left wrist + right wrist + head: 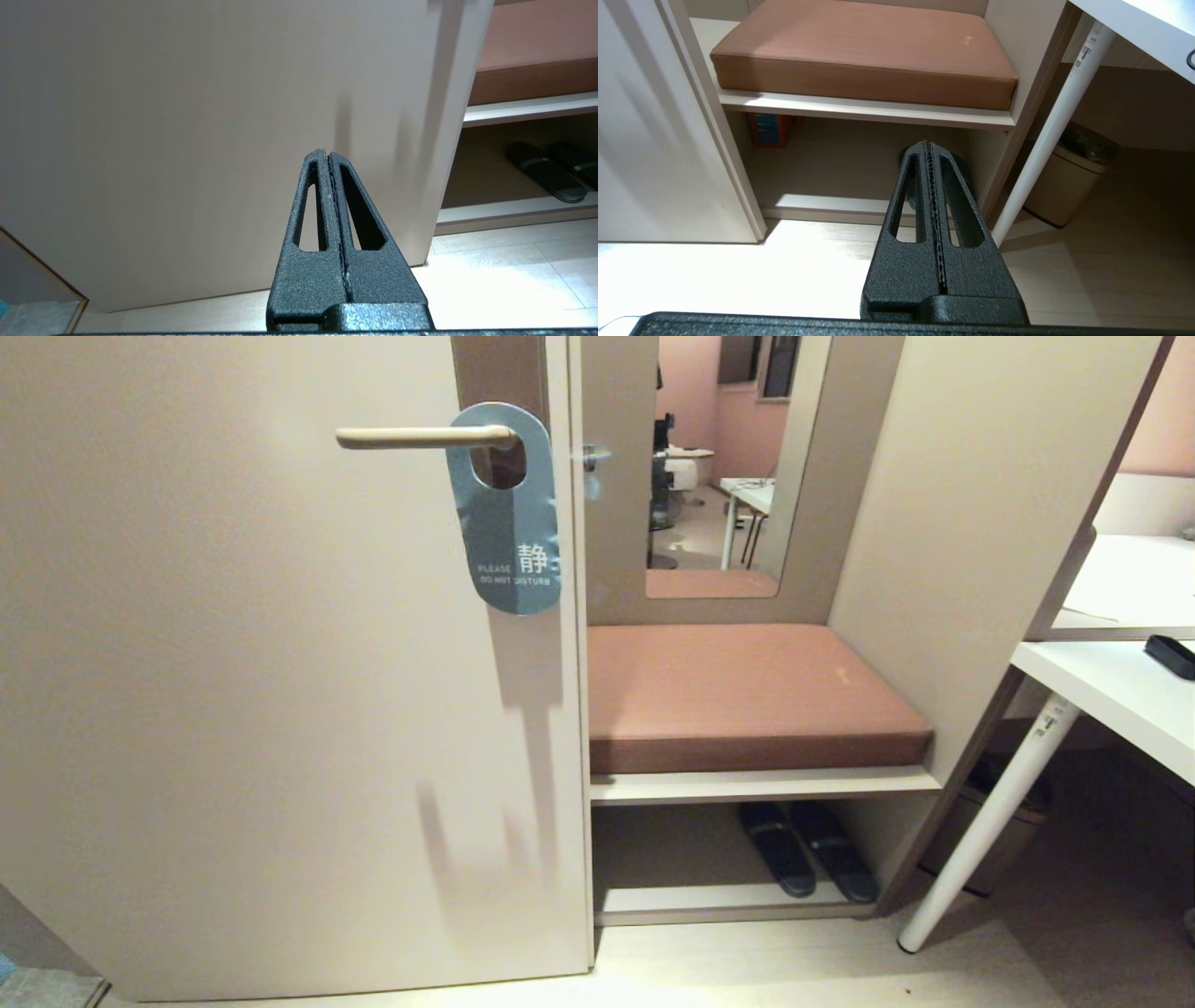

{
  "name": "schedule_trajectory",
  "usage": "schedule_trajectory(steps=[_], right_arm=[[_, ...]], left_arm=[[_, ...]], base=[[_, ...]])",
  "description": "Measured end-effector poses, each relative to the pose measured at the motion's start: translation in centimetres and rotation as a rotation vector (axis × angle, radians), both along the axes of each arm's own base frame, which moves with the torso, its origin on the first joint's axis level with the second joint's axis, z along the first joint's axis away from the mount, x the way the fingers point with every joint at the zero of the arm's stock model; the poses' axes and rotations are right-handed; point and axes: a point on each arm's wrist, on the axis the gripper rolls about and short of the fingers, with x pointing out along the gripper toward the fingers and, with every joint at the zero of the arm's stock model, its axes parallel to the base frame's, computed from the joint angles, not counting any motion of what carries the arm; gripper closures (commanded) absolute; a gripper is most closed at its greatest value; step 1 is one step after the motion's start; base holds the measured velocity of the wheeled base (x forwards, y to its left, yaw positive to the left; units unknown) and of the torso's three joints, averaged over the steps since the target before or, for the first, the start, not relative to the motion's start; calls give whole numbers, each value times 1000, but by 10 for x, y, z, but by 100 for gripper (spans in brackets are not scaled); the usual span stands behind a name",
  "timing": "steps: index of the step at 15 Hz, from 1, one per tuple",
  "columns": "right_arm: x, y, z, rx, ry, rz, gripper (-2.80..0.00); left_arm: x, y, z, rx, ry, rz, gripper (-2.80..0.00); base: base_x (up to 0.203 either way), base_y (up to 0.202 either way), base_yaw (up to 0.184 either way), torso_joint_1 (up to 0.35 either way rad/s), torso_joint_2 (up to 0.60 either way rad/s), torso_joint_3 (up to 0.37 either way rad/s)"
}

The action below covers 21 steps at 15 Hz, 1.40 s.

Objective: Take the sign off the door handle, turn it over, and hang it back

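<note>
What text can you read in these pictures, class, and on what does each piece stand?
"静": large white character on the blue sign hanging from the door handle.
"PLEASE DO NOT DISTURB": small white print beside and below it, same sign.
Label on the white desk leg: too small to read.

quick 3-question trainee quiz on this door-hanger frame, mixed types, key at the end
1. True or false: the sign hangs on the door handle with its blue face showing.
2. Which describes the left gripper and right gripper?
A. both open
B. both shut, empty
C. left holds the sign
3. Fill in: under the bench cushion, on the lower shelf, lies a pair of dark ____.

Key:
1. True. White text reads "please do not disturb".
2. B. Neither arm shows in the head view; both grippers are low, away from the handle.
3. Slippers.
</note>
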Motion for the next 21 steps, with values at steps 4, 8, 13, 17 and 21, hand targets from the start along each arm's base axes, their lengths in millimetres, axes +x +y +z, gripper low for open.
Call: schedule_trajectory(steps=[4, 8, 13, 17, 21], right_arm=[[0, 0, 0, 0, 0, -1, 0], [0, 0, 0, 0, 0, 1, 0], [0, 0, 0, 0, 0, 0, 0], [0, 0, 0, 0, 0, 0, 0], [0, 0, 0, 0, -1, 0, 0]], left_arm=[[0, 0, 0, 41, 1, -5, 0], [0, 0, 0, 29, 2, -4, 0], [0, 0, 0, 25, 1, -3, 0], [0, 0, 0, 0, 2, -1, 0], [0, 0, 0, -6, 2, -1, 0]], base=[[0, 0, 0, 0, 0, 0], [0, 0, 0, 0, 0, 0], [0, 0, 0, 0, 0, 0], [0, 0, 0, 0, 0, 0], [0, 0, 0, 0, 0, 0]])
